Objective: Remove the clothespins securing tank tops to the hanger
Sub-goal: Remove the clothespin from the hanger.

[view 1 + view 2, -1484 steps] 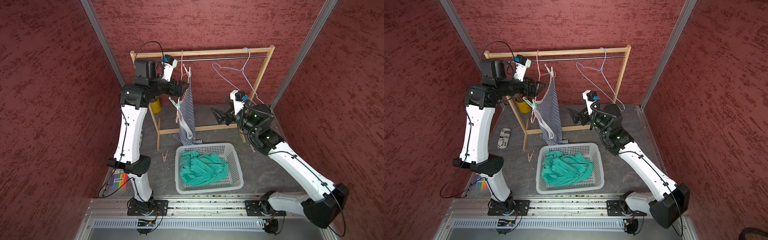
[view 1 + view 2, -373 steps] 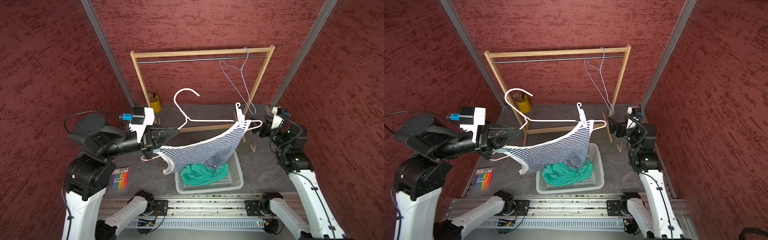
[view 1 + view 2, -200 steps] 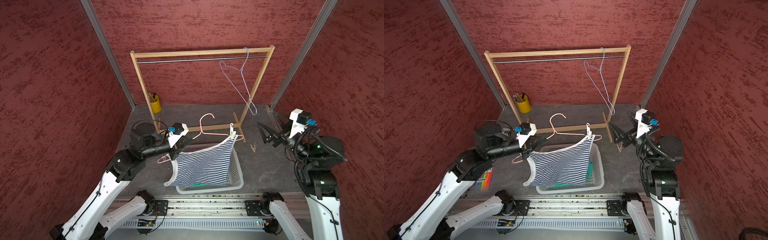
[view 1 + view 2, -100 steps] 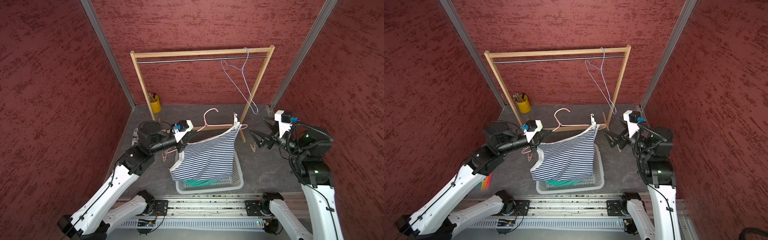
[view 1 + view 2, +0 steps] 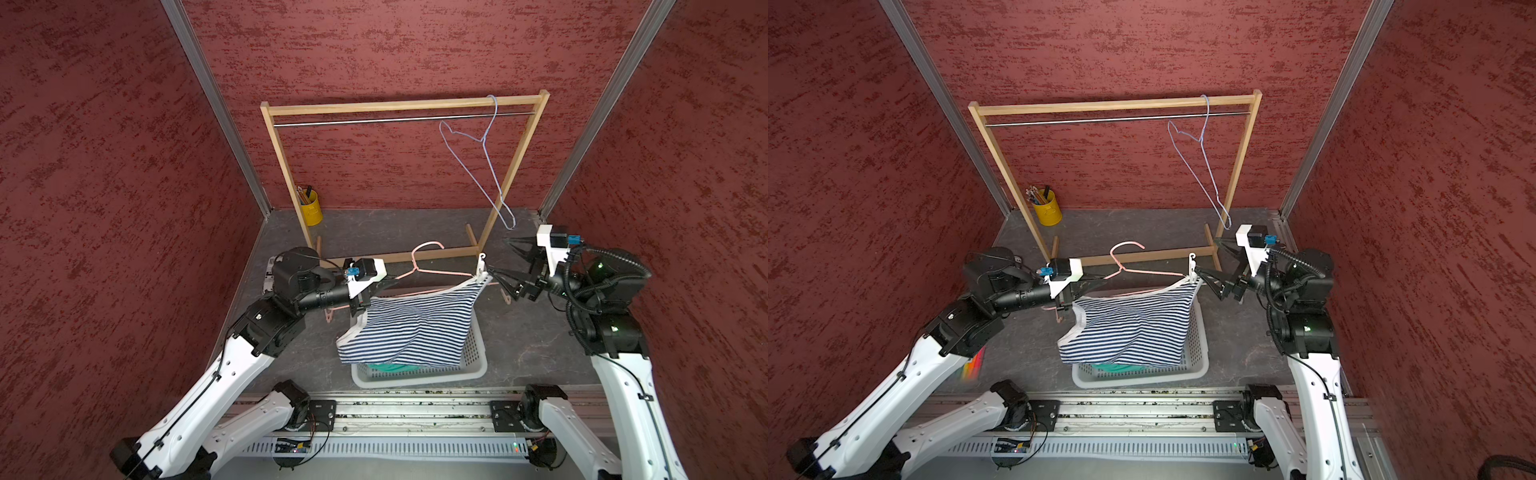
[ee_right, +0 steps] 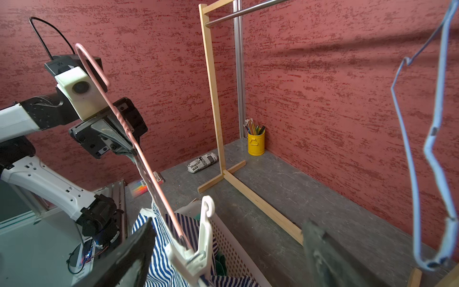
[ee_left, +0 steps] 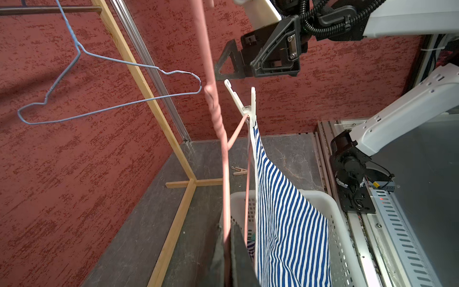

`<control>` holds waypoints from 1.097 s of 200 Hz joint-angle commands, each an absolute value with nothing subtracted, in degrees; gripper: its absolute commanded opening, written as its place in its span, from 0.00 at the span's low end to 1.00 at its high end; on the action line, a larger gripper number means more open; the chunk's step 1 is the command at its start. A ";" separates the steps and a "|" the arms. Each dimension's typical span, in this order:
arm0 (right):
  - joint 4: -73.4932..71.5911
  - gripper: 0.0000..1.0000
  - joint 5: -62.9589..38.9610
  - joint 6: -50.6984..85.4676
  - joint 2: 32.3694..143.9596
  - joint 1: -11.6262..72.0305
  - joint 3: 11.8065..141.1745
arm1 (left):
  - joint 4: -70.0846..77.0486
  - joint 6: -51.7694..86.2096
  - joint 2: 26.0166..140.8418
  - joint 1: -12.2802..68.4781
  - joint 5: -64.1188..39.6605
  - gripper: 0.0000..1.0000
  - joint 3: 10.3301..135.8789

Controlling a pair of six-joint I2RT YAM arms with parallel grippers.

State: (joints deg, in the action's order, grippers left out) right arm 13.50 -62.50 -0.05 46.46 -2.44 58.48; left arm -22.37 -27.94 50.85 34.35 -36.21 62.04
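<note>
Clamped shut on the pink hanger, the left gripper is seen left of centre in both top views, its jaws closed over the wire near the hanger's left shoulder. By that grip the hanger is held roughly level above the white basket. The right gripper is found right of centre, its jaws spread wide and nothing held. Its lower fingertip is placed just beside the white clothespin (whether the two touch cannot be told). In the right wrist view the white clothespin is framed between the two spread fingers.

The white clothespin is clipped on the hanger's right end, handles pointing up, and by it one strap of the striped tank top is pinned to the wire. The top is draped from the hanger down over the basket at lower centre of the frame; how its left side is fastened cannot be made out. Beneath it a sliver of the teal tank top is seen inside the basket.

Two pale pink clothespins are seen lying on the grey floor: one just below the left gripper in the frame, one below the right gripper's lower finger.

Behind, at upper centre, the wooden rack is stood, with a blue wire hanger hung at the right of its rail and a yellow pencil cup set by its left post.
</note>
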 commanded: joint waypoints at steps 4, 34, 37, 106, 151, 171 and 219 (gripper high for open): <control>12.67 0.92 -67.52 -0.96 47.81 -1.49 59.81 | -22.54 -29.26 51.30 34.06 -37.41 0.00 63.55; 14.83 0.90 -67.71 -3.01 47.51 -0.70 59.85 | -21.73 -29.23 51.51 33.77 -37.14 0.00 63.51; 14.73 0.90 -68.24 -3.13 47.53 -0.57 59.78 | -21.62 -29.23 51.60 33.74 -37.05 0.00 63.53; 11.05 0.86 -72.04 -1.61 49.41 0.69 57.05 | -20.48 -28.87 53.07 33.13 -36.04 0.00 64.38; 10.11 0.88 -69.01 -2.83 51.93 1.32 56.52 | -21.09 -29.00 52.17 32.90 -36.25 0.00 64.78; 7.20 0.87 -70.97 -1.51 51.81 1.72 55.67 | -21.51 -29.00 52.02 32.87 -35.76 0.00 64.86; 6.30 0.84 -72.59 -1.07 52.05 3.19 54.66 | -21.53 -29.16 52.69 32.61 -35.51 0.00 65.47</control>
State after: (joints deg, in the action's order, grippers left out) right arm 9.37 -69.95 -1.50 52.29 2.11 55.20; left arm -22.74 -28.62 52.88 32.99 -35.77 63.22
